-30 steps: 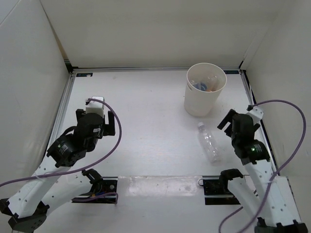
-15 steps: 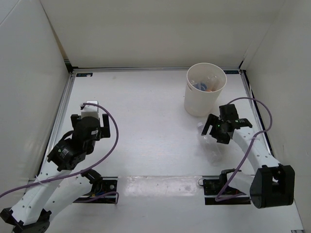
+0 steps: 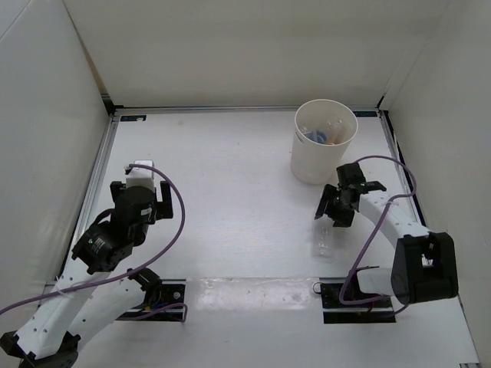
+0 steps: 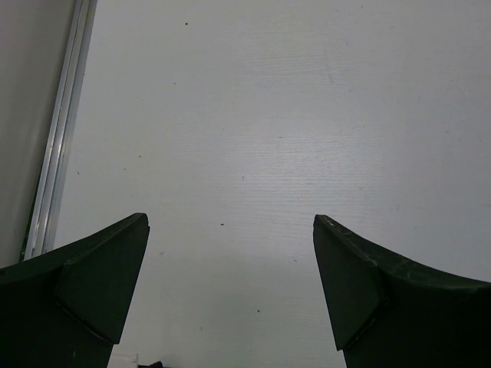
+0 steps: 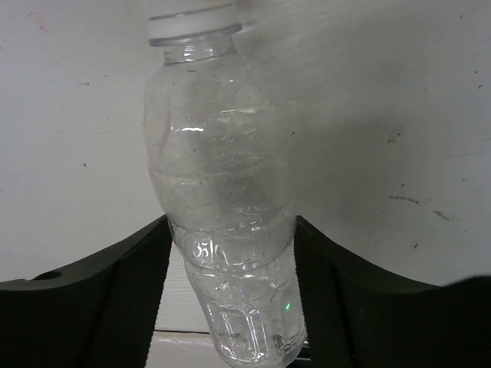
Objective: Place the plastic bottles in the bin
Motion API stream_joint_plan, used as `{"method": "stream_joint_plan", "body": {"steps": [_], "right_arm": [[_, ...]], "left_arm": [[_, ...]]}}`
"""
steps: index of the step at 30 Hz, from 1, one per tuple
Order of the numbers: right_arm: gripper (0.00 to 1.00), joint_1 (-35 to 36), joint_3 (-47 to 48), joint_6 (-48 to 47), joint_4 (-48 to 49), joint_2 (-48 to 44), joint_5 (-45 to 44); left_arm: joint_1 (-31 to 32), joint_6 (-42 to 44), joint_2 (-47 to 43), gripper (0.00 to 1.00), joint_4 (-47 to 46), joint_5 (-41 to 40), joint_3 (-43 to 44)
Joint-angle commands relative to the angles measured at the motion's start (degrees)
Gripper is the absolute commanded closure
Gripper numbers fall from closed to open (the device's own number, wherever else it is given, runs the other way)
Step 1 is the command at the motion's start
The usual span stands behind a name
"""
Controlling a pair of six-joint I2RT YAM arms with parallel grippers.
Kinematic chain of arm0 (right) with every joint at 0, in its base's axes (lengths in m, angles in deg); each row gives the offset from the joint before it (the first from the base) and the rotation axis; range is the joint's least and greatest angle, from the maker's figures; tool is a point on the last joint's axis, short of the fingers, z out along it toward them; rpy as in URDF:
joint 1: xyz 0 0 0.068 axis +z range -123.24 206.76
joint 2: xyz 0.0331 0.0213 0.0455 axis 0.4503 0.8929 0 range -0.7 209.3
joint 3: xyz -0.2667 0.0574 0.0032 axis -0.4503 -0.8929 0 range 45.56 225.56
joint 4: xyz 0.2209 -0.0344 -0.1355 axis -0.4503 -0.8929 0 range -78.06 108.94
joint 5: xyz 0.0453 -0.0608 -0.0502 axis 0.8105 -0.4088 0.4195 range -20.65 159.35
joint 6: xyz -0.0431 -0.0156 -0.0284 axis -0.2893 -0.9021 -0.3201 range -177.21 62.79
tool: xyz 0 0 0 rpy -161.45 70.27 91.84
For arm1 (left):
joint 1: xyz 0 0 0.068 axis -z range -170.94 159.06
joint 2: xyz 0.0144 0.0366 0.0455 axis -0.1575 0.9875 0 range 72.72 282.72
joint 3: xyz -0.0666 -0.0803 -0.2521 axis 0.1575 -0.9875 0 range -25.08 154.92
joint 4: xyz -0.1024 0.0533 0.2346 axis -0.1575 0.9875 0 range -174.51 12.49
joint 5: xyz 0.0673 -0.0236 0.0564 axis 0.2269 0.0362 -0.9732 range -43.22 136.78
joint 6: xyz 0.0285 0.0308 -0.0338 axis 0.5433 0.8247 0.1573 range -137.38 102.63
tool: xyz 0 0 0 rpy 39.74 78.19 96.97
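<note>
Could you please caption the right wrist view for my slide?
Right gripper flanking a plain clear unlabelled white-capped plastic bottle.

Plain clear bottle (image 5: 226, 215), white cap, btwn right fingers (image 5: 115, 307), nr off-white bin (image 3: 313, 165) w/ other bottles (image 3: 321, 135) inside

White table, walled in

A white table (image 3: 230, 199), lightly specked and scuffed, sits between plain white walls (image 3: 230, 46). A metal rail (image 3: 98, 180) runs along its left edge. A glossy strip (image 3: 253, 294) lies across its near edge.
</note>
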Motion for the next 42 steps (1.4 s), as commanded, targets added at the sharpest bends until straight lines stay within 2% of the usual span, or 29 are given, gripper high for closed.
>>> {"method": "stream_joint_plan", "body": {"steps": [1, 3, 7, 11, 16, 19, 21, 25, 29, 33, 34, 36, 38, 39, 41, 42], "right_arm": [[0.37, -0.3, 3.0, 0.1, 0.0, 3.3, 0.7], [0.40, -0.2, 4.7, -0.5, -1.3, 4.3, 0.7], [0.40, 0.8, 5.9, -0.5, -2.4, 6.0, -0.5], [0.55, 0.0, 5.8, -0.6, -2.4, 5.7, 0.4], [0.80, -1.1, 4.7, -1.8, -2.6, 4.4, 3.5], [0.94, 0.0, 4.0, -1.9, -3.4, 0.8, 4.1], [1.00, 1.4, 3.9, -1.2, -4.1, -2.9, 4.0], [1.00, 6.1, 3.6, -0.7, -4.6, -10.6, 3.5], [1.00, 15.5, 3.3, 0.8, -4.7, -20.1, -0.6], [1.00, 23.4, 3.9, -1.0, -2.9, -31.7, -10.2], [1.00, 25.4, 7.2, -1.0, -3.2, -33.4, -12.0], [1.00, 28.2, 10.4, -3.3, -3.8, -35.0, -18.1], [1.00, 28.7, 18.4, -6.1, -3.5, -34.7, -21.3], [1.00, 28.5, 20.2, -7.8, -3.2, -33.2, -26.7], [1.00, 27.6, 25.2, -11.6, 1.5, -31.6, -29.7], [1.00, 24.2, 29.0, -12.7, 2.9, -29.6, -29.8]], "left_arm": [[-0.3, 0.5, 0.4, 0.01, -1.0, 0.7, -0.1], [-0.2, 0.5, 0.1, 0.01, -0.9, 0.8, -0.1], [-0.3, 0.5, -0.1, 0.01, -0.9, 0.9, -0.1], [-0.3, 0.5, -0.5, 0.01, -1.0, 0.8, -0.2], [-0.5, 0.5, -0.3, 0.01, -0.9, 0.8, -0.2], [-0.2, 0.7, -0.2, 0.01, -1.2, 0.7, -0.3], [-0.2, 0.6, -0.2, 0.01, -0.9, 0.6, -0.3], [-0.2, 0.5, -0.2, 0.01, -0.8, 0.4, -0.3], [-0.2, 0.5, -0.3, 0.01, -0.8, 0.0, -0.1], [-0.3, 0.2, -0.3, 0.01, -0.7, -0.2, 0.0], [-0.3, 0.3, -0.7, 0.01, -0.8, -0.7, -0.2], [-0.3, 0.3, -1.2, 0.01, -1.0, -1.5, -0.3], [-0.4, 0.3, -1.6, 0.01, -1.0, -1.8, -0.4], [-0.3, 0.1, -1.8, 0.01, -1.0, -2.0, -0.2], [-0.2, 0.2, -1.9, 0.01, -0.9, -2.0, -0.4], [-0.3, 0.2, -2.2, 0.01, -1.2, -2.2, -0.4]]}}
